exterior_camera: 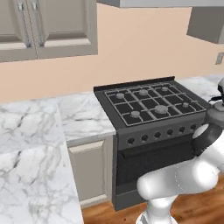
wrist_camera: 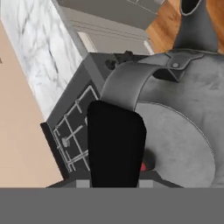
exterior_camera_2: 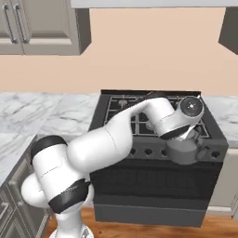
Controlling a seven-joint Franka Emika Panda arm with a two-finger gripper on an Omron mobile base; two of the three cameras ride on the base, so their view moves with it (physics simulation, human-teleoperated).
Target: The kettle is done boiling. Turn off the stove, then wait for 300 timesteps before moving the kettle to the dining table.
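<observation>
Fingers (wrist_camera: 116, 175) were clamped nearly shut on the kettle (exterior_camera_2: 185, 149) by its handle (wrist_camera: 131, 78). In the hand view the dark strap of the handle ran straight between them, with the lid (wrist_camera: 179, 148) and grey body right below the camera.

The kettle was off the grates. In the right base view it hung under the wrist in front of the stove (exterior_camera_2: 153, 186), level with the knob row (exterior_camera_2: 148, 151) near the stove's front right corner. I couldn't tell whether it touched the front panel. In the left base view just a sliver of it (exterior_camera: 216, 114) showed at the right edge, by the stove's right side.

The spout (wrist_camera: 195, 22) pointed away from the stove, out over the wood floor (wrist_camera: 164, 26).

The stove top had burner caps (exterior_camera: 161, 109) and grates and nothing standing on them. Knob positions were too small to read.

Marble bench (exterior_camera: 83, 116) sat on the left of the stove, and more ran on the right (exterior_camera_2: 228, 111). Beige wall cabinets (exterior_camera: 48, 26) hung above the left bench.

The arm (exterior_camera_2: 116, 139) reached across the stove's front edge from the lower left of the right base view, with the wrist over the front right corner.
</observation>
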